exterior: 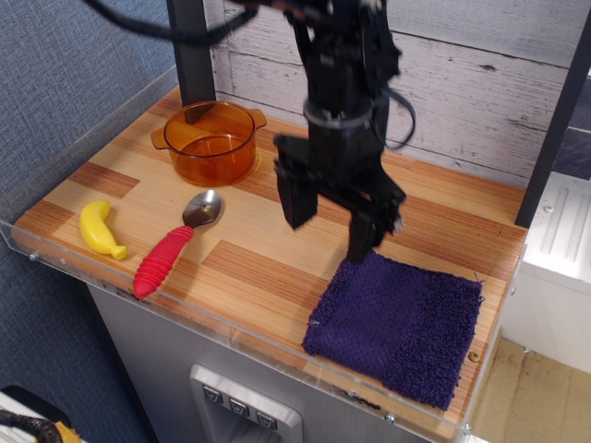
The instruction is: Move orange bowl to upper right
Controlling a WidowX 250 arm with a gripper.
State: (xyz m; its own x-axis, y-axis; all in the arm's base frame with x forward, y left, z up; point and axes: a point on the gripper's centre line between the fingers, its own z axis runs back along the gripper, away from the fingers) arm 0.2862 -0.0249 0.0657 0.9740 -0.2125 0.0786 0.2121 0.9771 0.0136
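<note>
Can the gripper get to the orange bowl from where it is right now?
Probably yes. The gripper hangs open above bare wood, right of the orange bowl. Nothing stands between them; the spoon and banana lie nearer the front edge, and the bowl looks empty.

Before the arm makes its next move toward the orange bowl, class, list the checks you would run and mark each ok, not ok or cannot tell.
1. Gripper open: ok, fingers spread with nothing between them.
2. Orange bowl upright and empty: ok.
3. Gripper lined up over the bowl: not ok, it hangs to the bowl's right over bare wood.
4. Path to the bowl free: ok; spoon and banana lie nearer the front edge.
5. Upper right of the table free: ok; the purple towel lies nearer the front.
6. Bowl's weight or slipperiness: cannot tell.
</note>
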